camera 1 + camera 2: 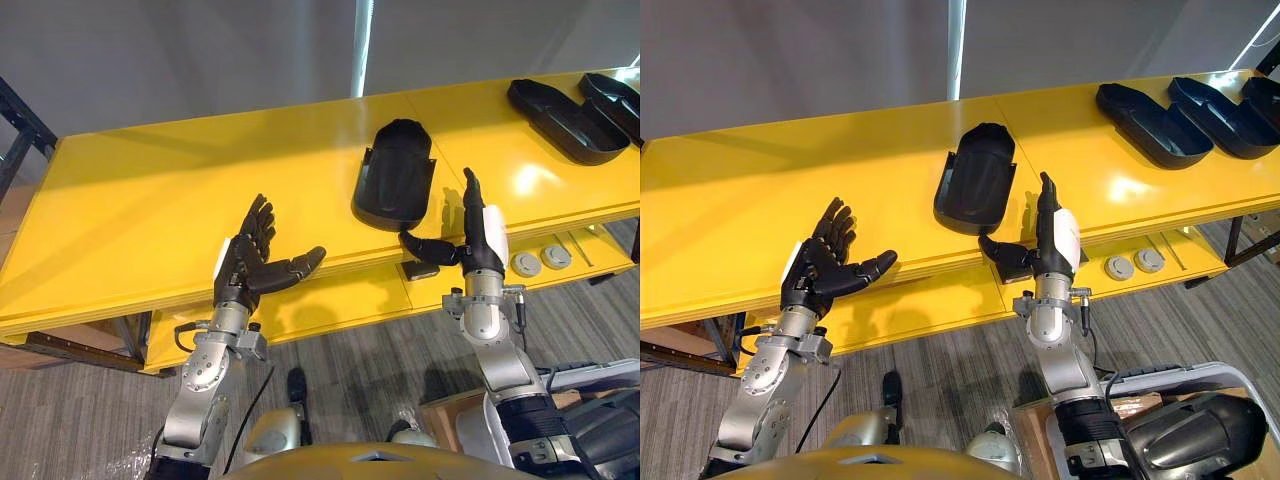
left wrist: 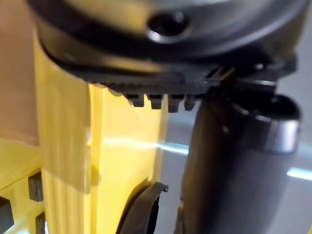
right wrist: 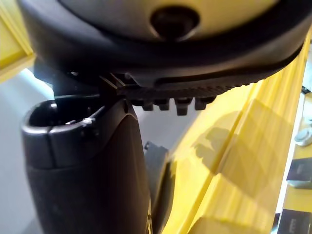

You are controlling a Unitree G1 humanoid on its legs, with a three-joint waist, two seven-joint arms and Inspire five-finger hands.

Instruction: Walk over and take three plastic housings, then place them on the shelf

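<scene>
As the robot is standing at its front edge, the yellow tabletop (image 1: 150,200) is spanning both eye views. It is carrying several black housings.

Near housing (image 1: 395,180): lying flat at mid-tabletop, hollow side up. Its long axis is running roughly from the front edge toward the far edge. The tapered end is pointing away and the broad rounded end is facing the robot, just inside the front edge.

Far housings (image 1: 1150,125): lying side by side at the tabletop's far right corner, well apart from both hands.

Right hand (image 1: 485,245): hovering at the front edge, holding nothing. Its fingers (image 1: 470,190) are standing straight and wide open, and its thumb (image 1: 425,245) is reaching leftward below the near housing's broad end. The right wrist view is catching a dark housing edge (image 3: 156,180) just past the thumb.

Left hand (image 1: 250,265): hovering open at the front edge, fingers relaxed and spread, empty. It is well apart from the near housing, on that housing's left side.

Discs (image 1: 525,264): two small grey round ones, sitting on a lower yellow ledge (image 1: 330,305) beside the right wrist.

Judgement: no housing is being held yet, so the task is only starting. The near housing is lying just forward and left of the right fingers, so the right hand is the nearer one. A grasp across the broad end, square to the long axis, is looking like the sensible approach.
</scene>
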